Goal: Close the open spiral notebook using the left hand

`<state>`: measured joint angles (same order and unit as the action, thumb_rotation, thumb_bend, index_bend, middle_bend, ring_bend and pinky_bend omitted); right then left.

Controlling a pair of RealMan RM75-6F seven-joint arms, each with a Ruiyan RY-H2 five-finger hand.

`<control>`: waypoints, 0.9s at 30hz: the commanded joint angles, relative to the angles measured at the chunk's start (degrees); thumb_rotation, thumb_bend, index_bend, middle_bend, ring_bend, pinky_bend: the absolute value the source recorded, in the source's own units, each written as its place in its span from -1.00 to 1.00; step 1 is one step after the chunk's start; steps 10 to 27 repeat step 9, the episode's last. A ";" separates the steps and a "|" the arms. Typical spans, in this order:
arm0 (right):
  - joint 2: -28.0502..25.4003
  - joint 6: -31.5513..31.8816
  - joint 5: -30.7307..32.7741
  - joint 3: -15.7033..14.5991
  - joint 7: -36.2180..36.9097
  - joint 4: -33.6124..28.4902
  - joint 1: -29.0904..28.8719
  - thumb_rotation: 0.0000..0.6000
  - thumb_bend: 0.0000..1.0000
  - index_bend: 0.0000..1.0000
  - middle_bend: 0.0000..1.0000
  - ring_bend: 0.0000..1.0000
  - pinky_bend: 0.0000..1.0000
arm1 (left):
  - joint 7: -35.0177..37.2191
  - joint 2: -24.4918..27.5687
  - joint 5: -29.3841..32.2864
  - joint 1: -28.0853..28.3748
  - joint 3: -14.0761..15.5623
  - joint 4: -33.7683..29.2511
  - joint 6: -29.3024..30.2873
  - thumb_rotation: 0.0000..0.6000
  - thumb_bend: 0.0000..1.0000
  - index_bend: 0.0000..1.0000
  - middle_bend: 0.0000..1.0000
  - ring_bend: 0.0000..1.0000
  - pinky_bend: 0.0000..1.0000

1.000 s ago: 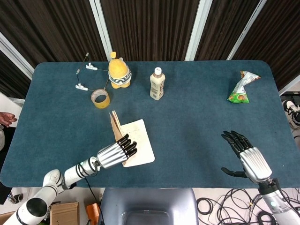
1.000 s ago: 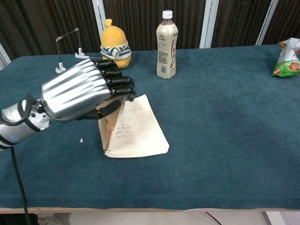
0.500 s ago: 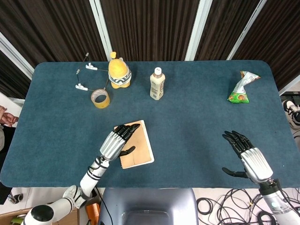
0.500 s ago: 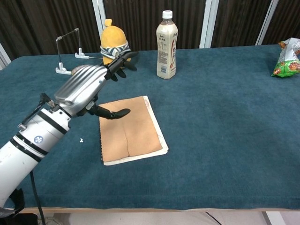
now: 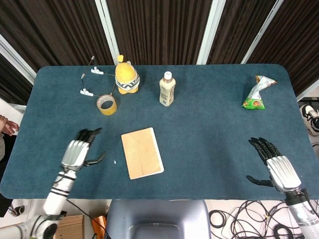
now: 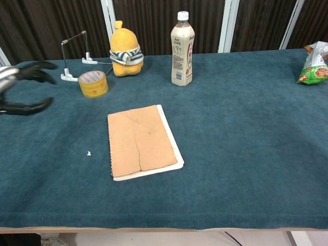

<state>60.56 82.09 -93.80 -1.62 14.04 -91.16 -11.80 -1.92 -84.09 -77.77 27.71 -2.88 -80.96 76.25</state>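
The spiral notebook point(image 5: 142, 152) point(image 6: 142, 141) lies shut and flat on the blue table, its tan cover up and its spiral along the left edge. My left hand point(image 5: 77, 150) point(image 6: 15, 84) hovers well to the left of it, fingers spread, holding nothing. My right hand point(image 5: 278, 167) is open near the table's front right corner, far from the notebook, and shows only in the head view.
A yellow tape roll point(image 5: 106, 104) point(image 6: 93, 83), a yellow plush toy point(image 5: 126, 75) point(image 6: 125, 49), a bottle point(image 5: 167, 89) point(image 6: 182, 49) and a wire stand point(image 5: 87, 74) point(image 6: 73, 54) sit at the back. A green snack bag point(image 5: 257, 93) point(image 6: 313, 64) lies far right. A white speck point(image 6: 88, 152) lies left of the notebook.
The left hand pushed the cover down onto the pages, closing the notebook, then let go and drew away to the left. The right hand shifted slightly rightward.
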 commanded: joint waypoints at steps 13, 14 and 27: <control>-1.66 0.87 2.99 1.11 2.54 1.48 1.97 1.00 -0.95 -0.88 -0.87 -0.95 -0.72 | -4.49 17.44 -0.18 -20.27 8.03 -12.72 16.97 0.49 -0.31 -0.72 -0.57 -0.67 -0.73; -1.66 0.87 2.99 1.11 2.54 1.48 1.97 1.00 -0.95 -0.88 -0.87 -0.95 -0.72 | -4.49 17.44 -0.18 -20.27 8.03 -12.72 16.97 0.49 -0.31 -0.72 -0.57 -0.67 -0.73; -1.66 0.87 2.99 1.11 2.54 1.48 1.97 1.00 -0.95 -0.88 -0.87 -0.95 -0.72 | -4.49 17.44 -0.18 -20.27 8.03 -12.72 16.97 0.49 -0.31 -0.72 -0.57 -0.67 -0.73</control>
